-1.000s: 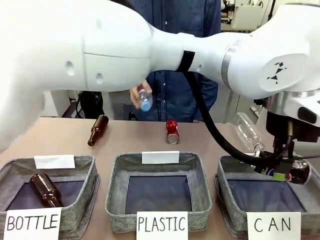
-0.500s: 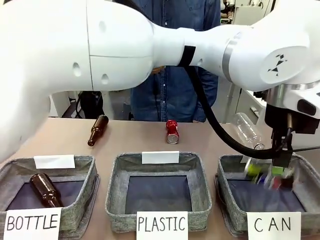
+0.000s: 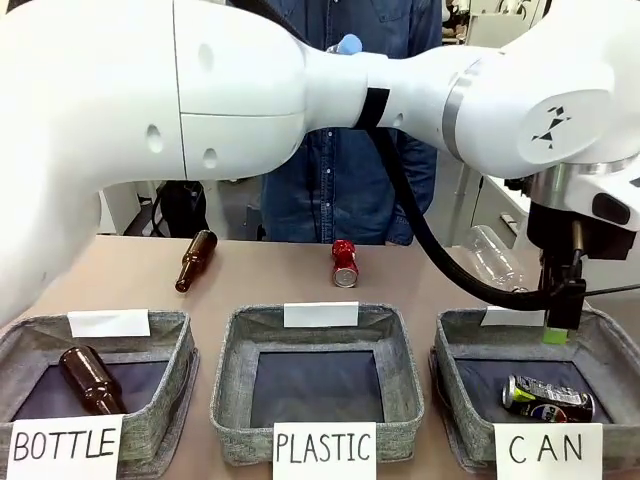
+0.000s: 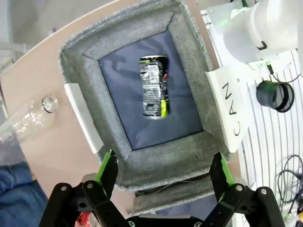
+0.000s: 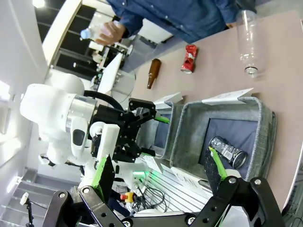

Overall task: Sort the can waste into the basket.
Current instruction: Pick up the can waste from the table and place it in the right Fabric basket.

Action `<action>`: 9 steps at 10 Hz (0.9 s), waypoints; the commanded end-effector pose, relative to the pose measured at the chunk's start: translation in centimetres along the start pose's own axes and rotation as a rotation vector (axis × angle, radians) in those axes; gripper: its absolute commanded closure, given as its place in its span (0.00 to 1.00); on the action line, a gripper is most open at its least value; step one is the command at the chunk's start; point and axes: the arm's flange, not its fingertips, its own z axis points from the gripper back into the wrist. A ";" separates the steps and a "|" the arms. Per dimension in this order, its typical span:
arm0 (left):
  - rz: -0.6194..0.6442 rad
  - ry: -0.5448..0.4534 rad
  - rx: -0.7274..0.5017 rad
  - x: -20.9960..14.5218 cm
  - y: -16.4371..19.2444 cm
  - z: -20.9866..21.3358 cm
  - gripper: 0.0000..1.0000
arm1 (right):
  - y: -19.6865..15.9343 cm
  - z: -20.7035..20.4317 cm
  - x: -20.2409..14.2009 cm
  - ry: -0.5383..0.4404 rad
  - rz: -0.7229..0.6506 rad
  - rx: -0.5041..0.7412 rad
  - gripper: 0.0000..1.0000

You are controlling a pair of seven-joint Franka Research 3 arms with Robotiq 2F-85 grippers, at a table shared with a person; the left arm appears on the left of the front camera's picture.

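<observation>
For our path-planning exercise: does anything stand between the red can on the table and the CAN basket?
Nothing visible blocks it. Bare table lies between the red can and the CAN basket. A clear plastic bottle lies just beyond the basket's far rim, beside that line. The open left gripper hangs over the basket.

Table (image 3: 110, 270) top is matte tan-brown, evenly lit, no hard shadows. Front view: white cabinet-like furniture (image 3: 492, 205) behind the table's far right, dark object (image 3: 180, 212) behind its far left. Left wrist view: white ribbed panel (image 4: 284, 146) just beside the table edge, black cables (image 4: 289, 176) lying on it. Right wrist view: bright ceiling lamp (image 5: 39, 3) in the top corner, white beam (image 5: 64, 23) next to dark panels (image 5: 75, 52), possibly windows, too blurred to tell.
</observation>
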 end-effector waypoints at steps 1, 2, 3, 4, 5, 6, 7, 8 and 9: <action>0.084 0.044 -0.026 -1.2 -0.3 2.3 0.00 | 0.3 0.1 0.4 -0.019 -0.023 -0.002 0.00; 0.107 0.052 -0.041 -4.0 -1.2 4.8 0.00 | 0.3 0.1 0.4 -0.019 -0.023 -0.002 0.00; 0.152 0.009 -0.021 -8.1 -2.4 8.6 0.00 | 0.0 0.0 0.0 0.000 0.000 0.000 0.00; 0.246 -0.013 0.024 -13.3 -4.0 12.1 0.00 | 0.5 -2.7 1.1 0.041 -0.003 -0.005 0.00; 0.367 -0.037 0.058 -19.2 -6.3 15.2 0.00 | 1.7 -6.5 2.6 0.072 -0.024 0.022 0.00; 0.481 -0.060 0.074 -24.3 -8.5 17.2 0.00 | 3.2 -10.1 3.8 0.081 -0.093 0.093 0.00; 0.624 -0.093 0.086 -29.2 -10.5 18.9 0.00 | 4.6 -14.0 4.1 0.085 -0.095 0.108 0.00; 0.790 -0.144 0.093 -34.3 -12.5 20.5 0.00 | 5.8 -17.8 3.6 0.166 -0.072 0.160 0.00; 0.952 -0.232 0.092 -40.1 -15.3 22.0 0.00 | 6.7 -21.7 2.7 0.275 -0.074 0.190 0.00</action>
